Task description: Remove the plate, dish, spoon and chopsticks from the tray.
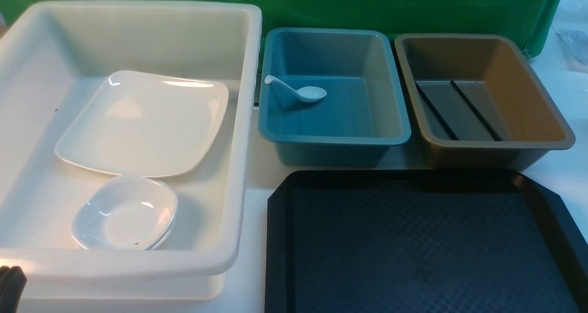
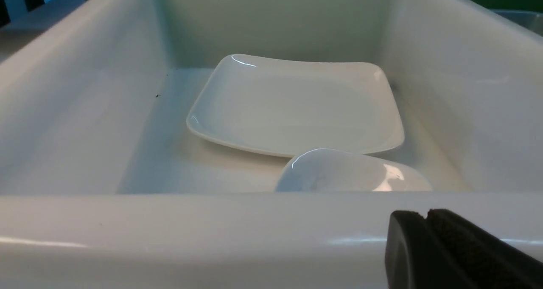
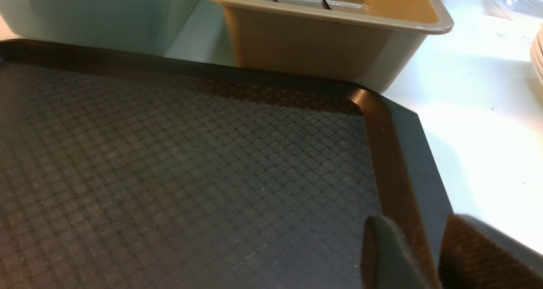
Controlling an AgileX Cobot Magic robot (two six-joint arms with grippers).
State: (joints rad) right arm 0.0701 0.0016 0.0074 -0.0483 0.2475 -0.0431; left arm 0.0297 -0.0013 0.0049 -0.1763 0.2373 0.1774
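Tray (image 1: 422,244) is sitting bare, plate (image 1: 142,122) and dish (image 1: 126,212) lying in white tub, spoon (image 1: 298,92) in blue, chopsticks (image 1: 459,108) in brown; right end effector (image 3: 424,255) is hovering part-open, empty; left closed, empty; seemingly only retreating remains.

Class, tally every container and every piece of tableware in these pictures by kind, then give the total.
Tubs: 3, white tub, blue tub, brown tub
tray: 1
plate: 1
small dish: 1
spoon: 1
chopsticks: 2
Total: 9
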